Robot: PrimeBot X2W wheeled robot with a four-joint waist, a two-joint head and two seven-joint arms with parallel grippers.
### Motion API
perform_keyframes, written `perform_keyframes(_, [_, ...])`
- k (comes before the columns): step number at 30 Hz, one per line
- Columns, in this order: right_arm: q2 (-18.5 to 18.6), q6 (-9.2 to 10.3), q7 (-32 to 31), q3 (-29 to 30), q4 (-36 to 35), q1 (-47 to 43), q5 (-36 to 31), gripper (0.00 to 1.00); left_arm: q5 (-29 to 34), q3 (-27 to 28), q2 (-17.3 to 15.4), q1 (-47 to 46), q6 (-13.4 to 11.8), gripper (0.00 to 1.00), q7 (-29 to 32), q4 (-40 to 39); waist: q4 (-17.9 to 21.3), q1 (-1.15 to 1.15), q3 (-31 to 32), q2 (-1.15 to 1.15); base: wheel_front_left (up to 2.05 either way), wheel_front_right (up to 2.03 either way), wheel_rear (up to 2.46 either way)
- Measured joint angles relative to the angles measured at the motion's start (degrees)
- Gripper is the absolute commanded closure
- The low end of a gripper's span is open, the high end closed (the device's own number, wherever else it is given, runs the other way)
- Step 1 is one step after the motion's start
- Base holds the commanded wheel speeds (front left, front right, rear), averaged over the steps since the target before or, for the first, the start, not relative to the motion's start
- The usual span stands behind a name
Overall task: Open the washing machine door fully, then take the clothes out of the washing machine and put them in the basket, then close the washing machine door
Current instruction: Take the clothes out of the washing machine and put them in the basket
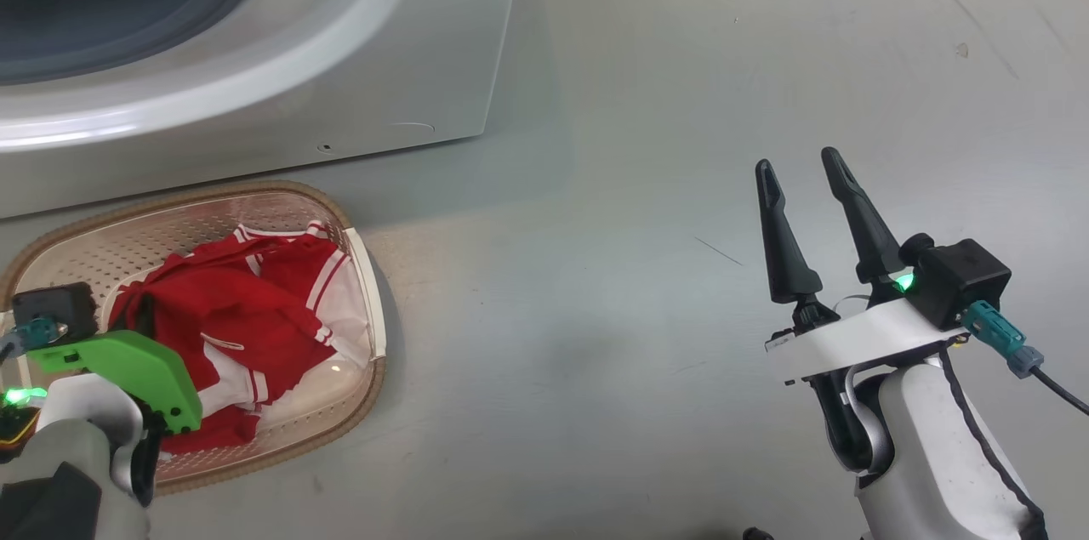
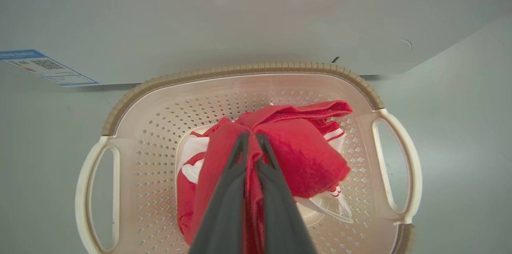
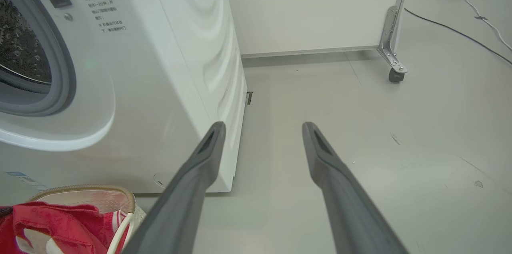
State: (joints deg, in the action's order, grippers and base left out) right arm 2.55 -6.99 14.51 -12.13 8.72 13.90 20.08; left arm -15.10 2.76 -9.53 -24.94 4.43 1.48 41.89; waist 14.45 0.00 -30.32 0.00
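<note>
Left jaws: closed on a fold of the clothes [image 2: 308, 154], above the basket [image 2: 240, 71].
Right jaws: spread wide and empty, over bare floor [image 1: 638, 285], well apart from the basket.
Clothes: red with white stripes, heaped inside the basket.
Basket: on the floor, just in front of the washing machine [image 1: 340, 55].
Washing machine: drum opening uncovered, grey gasket [image 3: 66, 82] exposed.

Right wrist view: I noted a white panel [image 3: 312, 6] at twelve o'clock, its caster [image 3: 396, 76] at two o'clock, a black cable [image 3: 460, 35] beyond, on grey floor [image 3: 400, 146].
</note>
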Motion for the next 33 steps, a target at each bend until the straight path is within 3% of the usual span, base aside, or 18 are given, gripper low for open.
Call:
perform_keyframes(11, [-0.01,0.0,0.0,-0.93,-0.15,0.32,0.01,0.0,-0.63,2.59,-1.81,-1.85,-2.12,1.0,0.22,6.81,1.21,0.0,-1.48,0.0,0.0,0.0,0.0])
perform_keyframes(18, [-0.01,0.0,0.0,-0.51,-0.14,0.32,0.01,0.0,-0.62,2.2,-1.66,-2.88,-2.12,1.0,-0.27,9.91,1.59,0.0,-1.71,0.0,0.0,0.0,0.0])
perform_keyframes(19, [-0.01,0.0,0.0,-0.49,-0.14,0.32,0.01,0.0,-0.62,2.18,-1.6,-3.05,-2.12,0.86,-0.58,10.25,1.59,0.0,-1.68,0.0,0.0,0.0,0.0])
perform_keyframes(20, [-0.01,0.0,0.0,-0.48,-0.14,0.32,0.01,0.0,-0.62,2.08,-1.59,-3.27,-2.12,0.8,-0.62,10.66,1.58,0.0,-1.64,0.0,0.0,0.0,0.0])
perform_keyframes(21, [-0.01,0.0,0.0,-0.49,-0.13,0.32,0.01,0.0,-0.6,1.93,-1.59,-3.48,-2.12,0.47,-0.63,11.06,1.56,0.0,-1.59,0.0,0.0,0.0,0.0])
perform_keyframes(22, [-0.01,0.0,0.0,-0.49,-0.13,0.34,0.01,0.0,-0.59,1.72,-1.6,-3.61,-2.12,0.0,-0.63,11.48,1.54,0.0,-1.54,0.0,0.0,0.0,0.0])
perform_keyframes(33, [0.0,0.0,0.0,-0.34,0.57,0.47,0.0,0.0,0.25,0.43,-0.82,-4.74,-2.11,0.0,-3.2,15.24,0.55,0.0,0.3,0.0,0.0,0.0,0.0])
